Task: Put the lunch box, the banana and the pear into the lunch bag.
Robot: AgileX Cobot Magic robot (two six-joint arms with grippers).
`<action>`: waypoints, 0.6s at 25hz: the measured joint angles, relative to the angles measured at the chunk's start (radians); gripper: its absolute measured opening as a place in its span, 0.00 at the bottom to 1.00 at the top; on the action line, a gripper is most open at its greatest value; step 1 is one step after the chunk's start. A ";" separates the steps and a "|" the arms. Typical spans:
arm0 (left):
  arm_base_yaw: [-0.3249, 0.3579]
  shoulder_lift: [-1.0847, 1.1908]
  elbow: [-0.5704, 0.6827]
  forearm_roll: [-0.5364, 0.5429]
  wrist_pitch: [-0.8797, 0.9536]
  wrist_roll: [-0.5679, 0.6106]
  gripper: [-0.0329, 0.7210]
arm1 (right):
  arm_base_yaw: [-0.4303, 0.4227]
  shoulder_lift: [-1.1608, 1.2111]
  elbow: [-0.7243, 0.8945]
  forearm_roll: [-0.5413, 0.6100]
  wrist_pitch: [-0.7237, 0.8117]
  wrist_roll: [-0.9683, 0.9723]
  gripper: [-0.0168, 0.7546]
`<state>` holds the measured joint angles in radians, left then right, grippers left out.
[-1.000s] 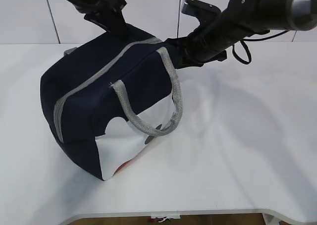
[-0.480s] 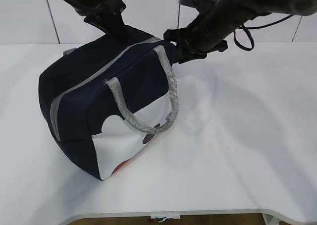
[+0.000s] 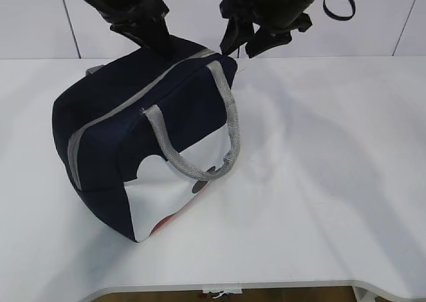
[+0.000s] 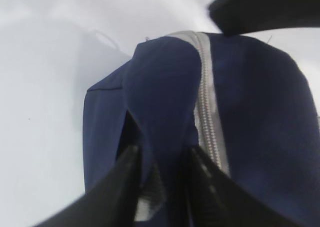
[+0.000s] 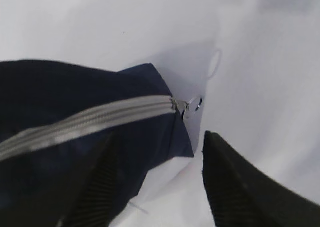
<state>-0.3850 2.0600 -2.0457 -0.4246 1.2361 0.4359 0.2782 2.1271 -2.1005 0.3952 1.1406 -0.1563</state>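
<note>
Sitting on the white table (image 3: 333, 182) toward its left side, the lunch bag (image 3: 120, 136) is upright, navy top panel facing the exterior camera, white side panel low at the front. Zipper (image 3: 143, 92) looks run fully shut along the top; ring pull (image 5: 194, 105) sits at the end of the track, hanging free off the bag's corner nearest the table's back edge. One grey handle (image 3: 200, 142) loops over the front face.

Left gripper (image 4: 162, 172) is down at the bag's back end (wrist view is blurry). Its fingers (image 4: 122, 179) stand parted with a ridge of navy fabric between them; can't tell if they're actually pinching it or just straddling it.

Right gripper (image 3: 241, 46) is above the bag's back right corner, jaws spread wide, nothing between them. In the right wrist view its fingers (image 5: 235, 182) flank the bag corner, clear of the ring pull.

Lunch box, banana, pear: none visible on the table.
</note>
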 joint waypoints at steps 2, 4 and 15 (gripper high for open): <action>0.000 0.000 0.000 0.002 0.000 -0.007 0.45 | 0.000 0.000 -0.049 -0.032 0.070 0.000 0.60; 0.000 -0.002 0.000 0.006 0.000 -0.018 0.48 | 0.000 -0.008 -0.063 -0.065 0.088 0.000 0.60; 0.000 -0.186 0.079 0.195 0.004 -0.167 0.48 | 0.000 -0.201 0.034 -0.208 0.108 0.015 0.60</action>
<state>-0.3850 1.8738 -1.9670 -0.2294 1.2404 0.2689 0.2782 1.9266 -2.0663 0.1868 1.2488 -0.1411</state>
